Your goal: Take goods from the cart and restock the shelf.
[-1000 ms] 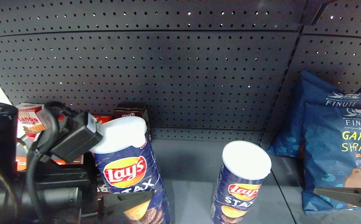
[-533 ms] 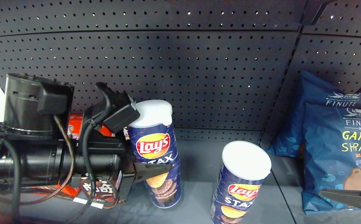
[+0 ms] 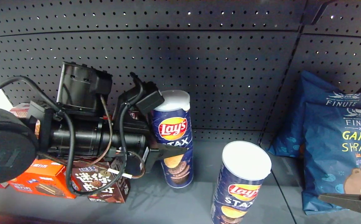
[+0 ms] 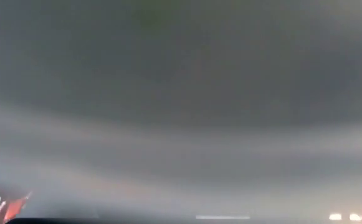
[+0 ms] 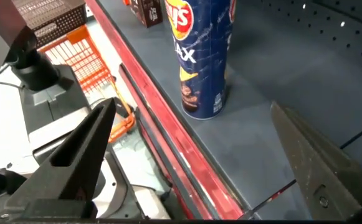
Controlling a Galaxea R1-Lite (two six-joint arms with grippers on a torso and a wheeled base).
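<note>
A dark blue chips can (image 3: 172,137) with a white lid stands upright far back on the grey shelf (image 3: 199,161), near the pegboard. My left gripper (image 3: 171,152) comes in from the left and is shut on its lower half, one finger (image 3: 168,151) across its front. A second identical can (image 3: 241,183) (image 5: 199,56) stands nearer the shelf's front edge. My right gripper (image 5: 193,109) is open, fingers wide apart, hovering off the shelf's front beside that can; one finger (image 3: 348,199) shows at the lower right.
Orange box (image 3: 40,182) and brown box (image 3: 102,185) lie under the left arm. Blue snack bags (image 3: 339,140) lean at the right. Pegboard wall (image 3: 199,77) closes the back. A red shelf lip (image 5: 168,143) and an orange cart basket (image 5: 75,56) lie below.
My left arm has carried the held can to the right and deeper into the shelf, setting it upright near the back. The right gripper has hardly moved.
</note>
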